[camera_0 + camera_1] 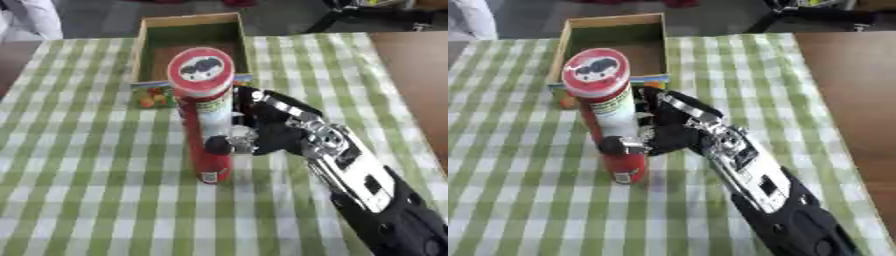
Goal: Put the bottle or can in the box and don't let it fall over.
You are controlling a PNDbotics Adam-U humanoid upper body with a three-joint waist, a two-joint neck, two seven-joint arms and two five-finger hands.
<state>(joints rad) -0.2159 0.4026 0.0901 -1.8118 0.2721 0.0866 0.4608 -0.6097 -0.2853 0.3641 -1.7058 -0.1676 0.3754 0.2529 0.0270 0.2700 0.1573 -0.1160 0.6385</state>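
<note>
fingers (pixel 656 106) apparently are open round upright can (pixel 203 113); right-eye shows thumb clearer.

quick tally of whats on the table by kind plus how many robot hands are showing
Tall red cans: 1
Open boxes: 1
Checked tablecloths: 1
Robot hands: 1, the right hand, open round the can
Total: 4

The tall red cylindrical can (pixel 203 115) hides the lower front wall of the open cardboard box (pixel 149 37) and the fingers of the black-and-silver right hand (pixel 262 127) behind it, while the print on its side is too blurred to read.
</note>
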